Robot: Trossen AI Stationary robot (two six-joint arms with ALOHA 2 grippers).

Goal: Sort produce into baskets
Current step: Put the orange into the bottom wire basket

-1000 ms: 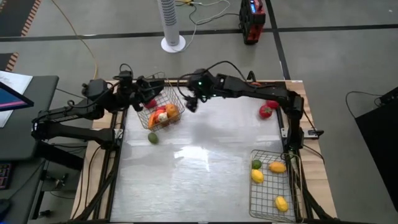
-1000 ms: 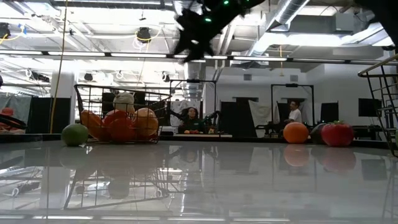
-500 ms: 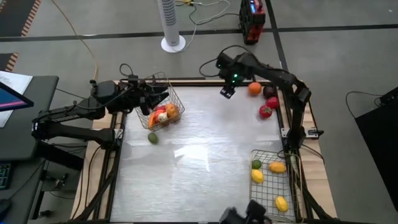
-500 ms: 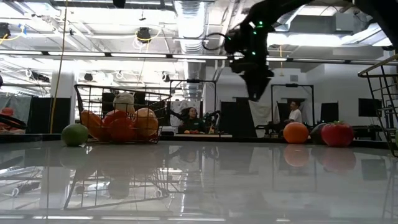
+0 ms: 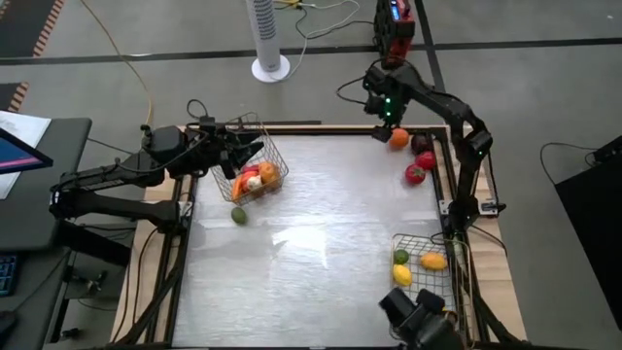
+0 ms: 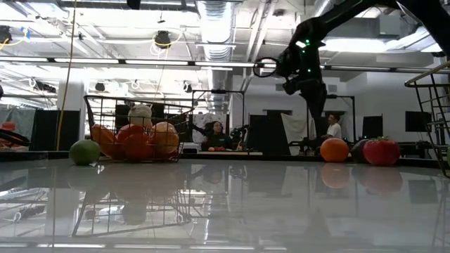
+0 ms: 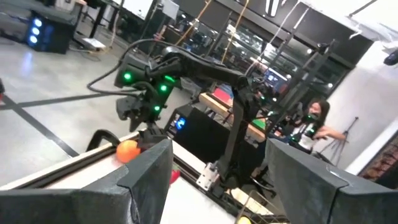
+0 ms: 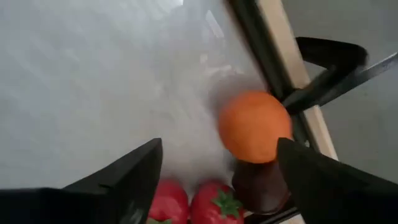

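Right gripper (image 8: 217, 177) hovers over round orange toy fruit (image 5: 398, 138) at table's 1 o'clock corner, fingers wide apart, empty. Advice: descend straight, straddle orange, avoid red tomatoes (image 5: 416, 174) alongside. Left gripper (image 5: 255, 151) at 10 o'clock by filled silver wire-mesh basket (image 5: 273, 154), fingers apart, empty. Right wrist view shows dark fruit touching orange; low view shows it too.

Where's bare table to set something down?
The wide middle of the table, between the left basket with its stray lime and the right basket. Crowded: far right corner, around the orange and red pieces.
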